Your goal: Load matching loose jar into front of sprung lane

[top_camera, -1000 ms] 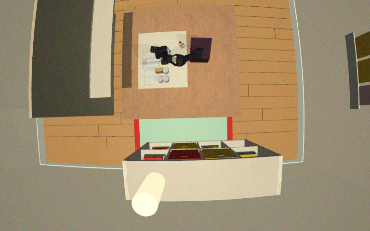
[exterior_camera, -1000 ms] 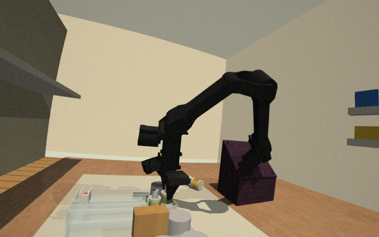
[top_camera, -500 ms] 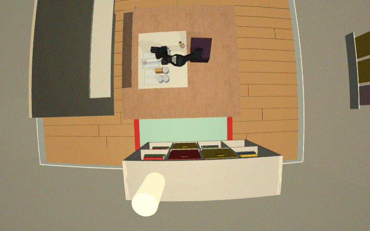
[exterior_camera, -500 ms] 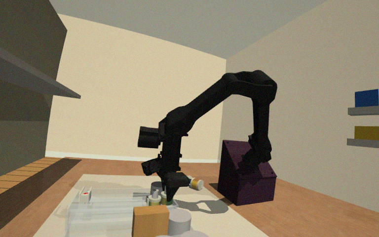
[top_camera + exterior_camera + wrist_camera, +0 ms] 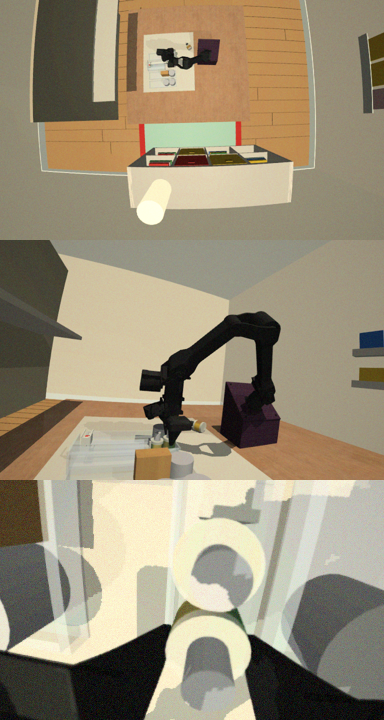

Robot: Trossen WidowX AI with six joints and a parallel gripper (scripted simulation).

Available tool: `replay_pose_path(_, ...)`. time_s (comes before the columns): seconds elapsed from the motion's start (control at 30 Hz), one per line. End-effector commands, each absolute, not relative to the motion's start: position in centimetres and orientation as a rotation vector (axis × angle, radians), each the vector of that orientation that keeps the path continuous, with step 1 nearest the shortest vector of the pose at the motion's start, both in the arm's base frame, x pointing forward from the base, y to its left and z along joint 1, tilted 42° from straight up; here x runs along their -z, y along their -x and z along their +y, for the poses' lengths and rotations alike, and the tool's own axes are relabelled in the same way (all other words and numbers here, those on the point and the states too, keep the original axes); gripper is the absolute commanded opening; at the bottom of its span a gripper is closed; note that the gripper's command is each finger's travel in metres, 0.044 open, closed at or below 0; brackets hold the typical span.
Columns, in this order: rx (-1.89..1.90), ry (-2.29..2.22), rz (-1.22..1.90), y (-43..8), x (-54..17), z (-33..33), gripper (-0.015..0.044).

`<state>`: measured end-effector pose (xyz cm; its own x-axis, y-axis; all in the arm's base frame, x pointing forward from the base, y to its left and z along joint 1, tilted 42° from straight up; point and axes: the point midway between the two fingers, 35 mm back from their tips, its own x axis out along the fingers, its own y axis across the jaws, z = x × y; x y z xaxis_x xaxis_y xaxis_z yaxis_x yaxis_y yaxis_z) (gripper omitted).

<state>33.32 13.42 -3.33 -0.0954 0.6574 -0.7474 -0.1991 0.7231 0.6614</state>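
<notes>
My gripper (image 5: 207,637) (image 5: 169,439) points down and is shut on a jar with a cream lid, a grey knob and an olive and green band; its lid (image 5: 174,642) shows between the fingers. The jar in the sprung lane (image 5: 182,555) (image 5: 156,442), with a like cream lid and knob, stands just behind the held one. Their lids almost meet in the wrist view. The clear sprung lane (image 5: 156,67) has a white part with a red mark (image 5: 86,436) at its back. The held jar's base, the front stop and any gap between the jar bodies are hidden.
Neighbouring lanes hold grey cylinders (image 5: 30,590) (image 5: 352,645) (image 5: 181,463) close on both sides of the gripper, and an orange box (image 5: 152,465) (image 5: 164,73). A gold-banded jar (image 5: 199,426) (image 5: 188,46) lies on its side on the mat. A purple block (image 5: 208,48) stands by the arm's base.
</notes>
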Motion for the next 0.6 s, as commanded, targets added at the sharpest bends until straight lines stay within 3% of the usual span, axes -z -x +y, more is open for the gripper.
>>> replay_pose_path(0.0, -0.751, -0.396, 1.494, -33.58, 3.38, 13.58, 0.0000)
replay_pose_path(0.57, -0.751, -0.396, 1.494, -33.41, 3.79, 13.79, 0.0000)
